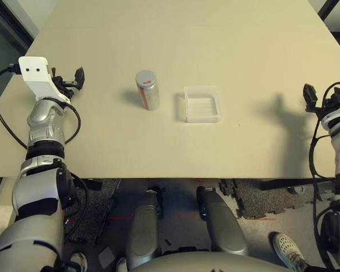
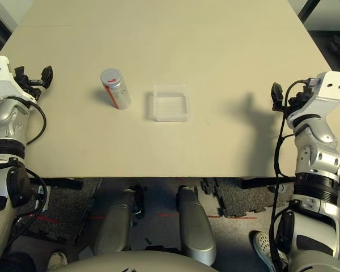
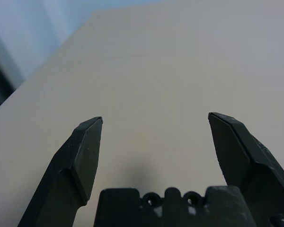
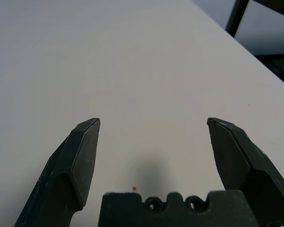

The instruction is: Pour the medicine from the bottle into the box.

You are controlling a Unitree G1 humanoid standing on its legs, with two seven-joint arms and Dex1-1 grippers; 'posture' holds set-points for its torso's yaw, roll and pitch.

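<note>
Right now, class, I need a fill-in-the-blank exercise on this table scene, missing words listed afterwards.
1. The bottle stands on the box's ____ side, by the robot's sides.
2. The bottle's cap is ____ the bottle.
3. Both the left pincer and the right pincer are ____.
4. The table carries ____ loose things.

Missing words: left; on; open; two

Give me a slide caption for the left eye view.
Capped bottle stands left of the clear box on the table; both open tools wait at the edges.
</note>
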